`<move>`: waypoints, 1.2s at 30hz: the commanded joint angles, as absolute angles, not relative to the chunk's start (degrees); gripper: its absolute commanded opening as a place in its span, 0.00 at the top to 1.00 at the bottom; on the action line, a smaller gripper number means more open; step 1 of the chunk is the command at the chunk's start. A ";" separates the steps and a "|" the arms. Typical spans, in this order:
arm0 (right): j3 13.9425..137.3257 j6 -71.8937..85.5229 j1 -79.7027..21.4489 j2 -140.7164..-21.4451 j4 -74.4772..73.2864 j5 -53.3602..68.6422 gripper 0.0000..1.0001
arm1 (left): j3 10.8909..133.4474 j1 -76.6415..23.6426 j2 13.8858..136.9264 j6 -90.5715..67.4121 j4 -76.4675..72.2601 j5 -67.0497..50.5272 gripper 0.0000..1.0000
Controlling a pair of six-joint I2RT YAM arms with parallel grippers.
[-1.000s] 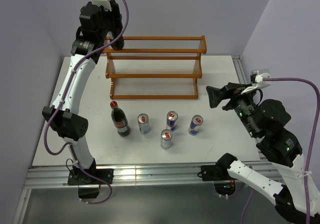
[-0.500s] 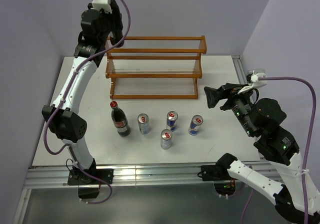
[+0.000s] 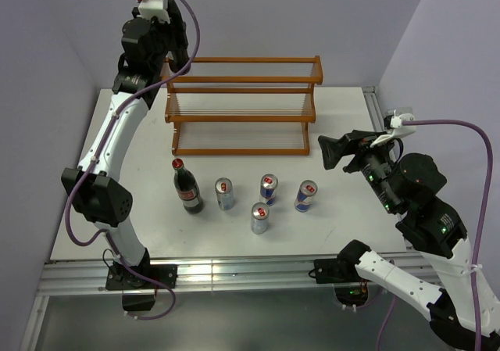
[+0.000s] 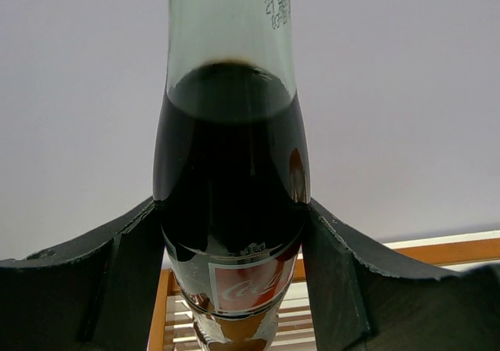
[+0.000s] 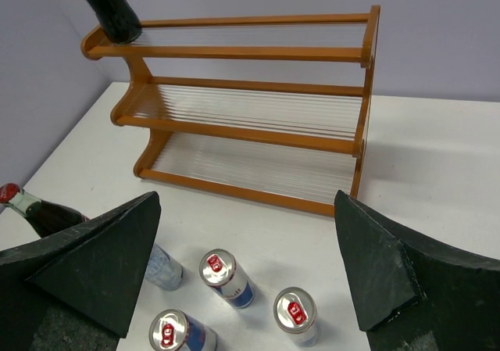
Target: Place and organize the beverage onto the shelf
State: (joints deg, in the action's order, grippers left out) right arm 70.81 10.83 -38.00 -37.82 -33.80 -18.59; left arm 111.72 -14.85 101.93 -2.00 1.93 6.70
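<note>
Left gripper stands partly closed around the dark body of one cola bottle, a finger pressed to each side just above the red label – a firm-looking grip on the widest part. Seen from above, that arm reaches to the 10 o'clock corner of the table, where the shelf stands at 12 o'clock. In the right wrist view the bottle's base sits at the 9 o'clock end of the top tier, leaning rather than upright; whether it touches the rods cannot be told.

The right gripper waits at 3 o'clock, jaws spread wide and holding nothing. The second cola bottle and four cans stand on the table at the shelf's 6 o'clock, not yet shelved.

The likely step in hand is setting this bottle down on the top tier. The risk lies in the lean and the placement – if the jaws open while the bottle is tilted, or with its base half on the end rail, a tall bottle on a narrow tier of thin rods would probably tip off the left end or forward. A forward fall could strike the bottle and cans below. Pressing down too hard might also shove the light rack.
</note>
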 commanded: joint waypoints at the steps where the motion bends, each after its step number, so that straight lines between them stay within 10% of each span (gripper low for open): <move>1: 71.01 10.37 -38.23 -38.41 -31.38 -18.28 0.01 | 112.50 -14.33 96.06 -0.62 -9.40 5.19 0.99; 18: 71.02 10.63 -38.23 -37.88 -30.85 -16.96 0.01 | 108.28 -14.33 94.57 -0.62 -9.23 4.75 0.35; 36: 70.49 10.72 -38.23 -37.53 -30.94 -16.87 0.01 | 107.75 -14.33 93.16 0.97 -8.26 4.48 0.00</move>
